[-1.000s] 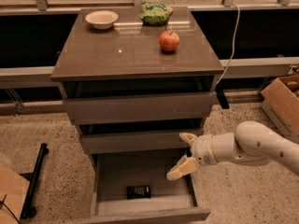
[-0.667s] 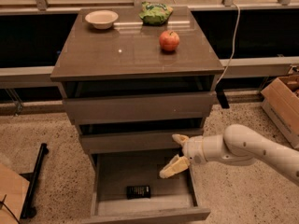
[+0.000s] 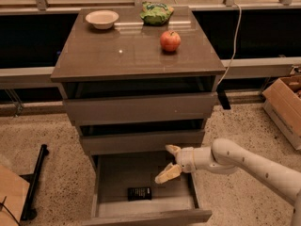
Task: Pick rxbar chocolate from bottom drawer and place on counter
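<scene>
The rxbar chocolate (image 3: 139,193), a small flat black wrapper, lies on the grey floor of the open bottom drawer (image 3: 146,216), near its front. My gripper (image 3: 168,163) hangs over the drawer's right middle, above and to the right of the bar, not touching it. Its two pale fingers (image 3: 167,174) are spread apart and hold nothing. The counter (image 3: 127,55) is the glossy grey-brown top of the cabinet, above.
On the counter stand a white bowl (image 3: 102,19), a green snack bag (image 3: 157,13) and a red apple (image 3: 170,41). The two upper drawers (image 3: 141,108) are slightly out. A cardboard box (image 3: 287,107) stands at right; a black bar (image 3: 34,182) lies on the floor at left.
My gripper has moved down and a little left, further over the open bottom drawer and closer to the bar. The bar has not moved.
</scene>
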Tool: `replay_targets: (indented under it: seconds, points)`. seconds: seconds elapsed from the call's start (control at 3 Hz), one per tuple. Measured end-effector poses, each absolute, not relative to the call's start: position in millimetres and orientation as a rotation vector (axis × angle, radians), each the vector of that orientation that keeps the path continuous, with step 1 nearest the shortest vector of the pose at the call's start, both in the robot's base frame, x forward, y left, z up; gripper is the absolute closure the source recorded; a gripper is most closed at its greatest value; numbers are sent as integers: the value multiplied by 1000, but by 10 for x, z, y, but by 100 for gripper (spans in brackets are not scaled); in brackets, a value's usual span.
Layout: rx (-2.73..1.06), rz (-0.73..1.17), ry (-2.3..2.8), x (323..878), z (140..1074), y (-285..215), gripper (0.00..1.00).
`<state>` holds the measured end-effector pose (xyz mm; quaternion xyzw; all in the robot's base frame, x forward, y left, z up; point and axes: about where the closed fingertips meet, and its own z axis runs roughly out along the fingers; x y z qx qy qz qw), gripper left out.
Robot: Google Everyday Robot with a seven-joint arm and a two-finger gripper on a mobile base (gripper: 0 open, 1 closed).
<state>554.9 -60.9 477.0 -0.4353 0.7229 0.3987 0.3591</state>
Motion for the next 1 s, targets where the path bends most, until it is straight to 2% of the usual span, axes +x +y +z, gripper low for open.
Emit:
replay_targets:
  seconds: [1.0]
  points:
    - [-1137, 1134, 1902, 5547, 4136, -355, 0]
